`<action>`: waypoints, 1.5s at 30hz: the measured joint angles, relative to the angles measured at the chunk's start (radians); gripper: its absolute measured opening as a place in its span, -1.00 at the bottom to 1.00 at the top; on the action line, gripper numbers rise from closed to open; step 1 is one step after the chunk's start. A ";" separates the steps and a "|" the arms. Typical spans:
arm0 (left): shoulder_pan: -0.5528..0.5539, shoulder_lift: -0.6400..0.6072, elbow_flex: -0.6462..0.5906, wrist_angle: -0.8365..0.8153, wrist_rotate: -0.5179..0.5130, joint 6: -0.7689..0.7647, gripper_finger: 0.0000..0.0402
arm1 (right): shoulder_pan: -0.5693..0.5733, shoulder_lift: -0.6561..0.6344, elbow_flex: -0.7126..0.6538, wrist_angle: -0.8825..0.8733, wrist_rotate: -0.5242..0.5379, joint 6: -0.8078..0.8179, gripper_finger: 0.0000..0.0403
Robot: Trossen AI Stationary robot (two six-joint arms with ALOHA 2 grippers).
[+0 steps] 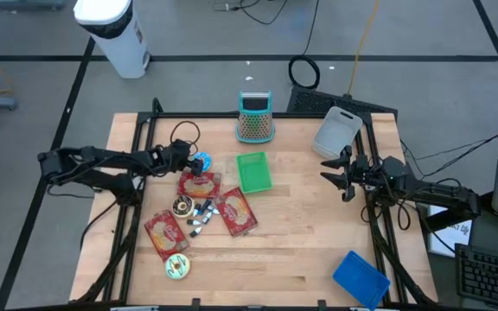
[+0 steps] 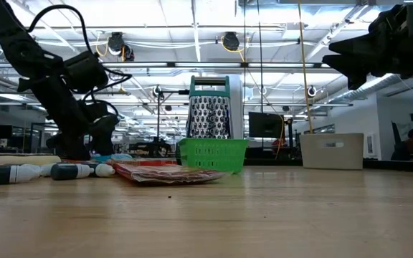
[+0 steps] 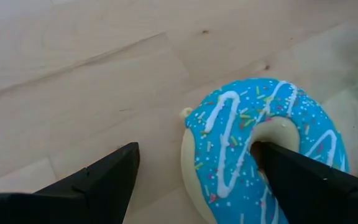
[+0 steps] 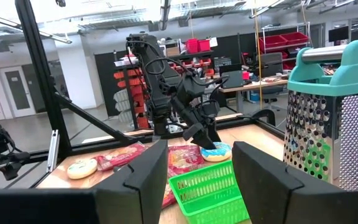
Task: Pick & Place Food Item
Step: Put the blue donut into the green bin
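High view: left gripper [image 1: 194,161] at the blue doughnut [image 1: 201,162] beside the green basket [image 1: 253,171] on the desk [image 1: 301,242].
Left wrist view: fingers [image 3: 104,180] spread, straddling the doughnut's rim, one in its hole.
Right wrist view: right gripper [image 4: 199,177] raised, fingers [image 4: 143,180] parted, empty.

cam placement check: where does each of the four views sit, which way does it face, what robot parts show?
High: overhead, slanting down; both arms, table.
Low: table height, level across; left arm by green basket, grater.
Left wrist: open left claw straddling blue donut, one finger in its hole.
Right wrist: raised right claw facing left arm.
Shared: donut, basket, grater in high and right wrist.
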 joint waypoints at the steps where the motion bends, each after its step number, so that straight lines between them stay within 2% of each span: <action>1: 0.000 0.000 0.000 0.000 0.002 0.003 0.68 | 0.000 0.000 0.000 0.000 0.001 0.000 -0.15; 5: 0.001 0.001 0.000 0.011 0.026 0.030 0.54 | 0.000 0.000 0.000 0.000 0.001 0.000 -0.15; 14: 0.000 0.003 -0.002 0.107 0.050 0.071 -0.10 | 0.000 0.000 0.000 0.000 -0.002 0.000 -0.15; 23: 0.000 0.002 -0.002 0.252 0.044 0.215 -0.43 | 0.000 0.000 0.000 0.000 -0.003 0.000 -0.15; 28: -0.015 -0.016 -0.002 0.388 0.057 0.231 -0.57 | 0.000 0.000 0.000 0.000 -0.003 0.000 -0.15; 32: -0.039 -0.036 -0.002 0.490 0.113 0.231 -0.65 | 0.000 0.000 0.000 0.000 -0.003 0.001 -0.15; 38: -0.094 -0.047 -0.001 0.597 0.180 0.234 -0.67 | 0.000 0.000 0.000 0.000 -0.003 -0.003 -0.15; 42: -0.146 -0.046 0.047 0.569 0.182 0.239 -0.67 | 0.000 0.000 0.000 0.000 0.003 -0.029 -0.15; 45: -0.187 -0.046 0.130 0.486 0.182 0.277 -0.68 | 0.000 0.000 0.000 0.000 0.047 -0.027 -0.15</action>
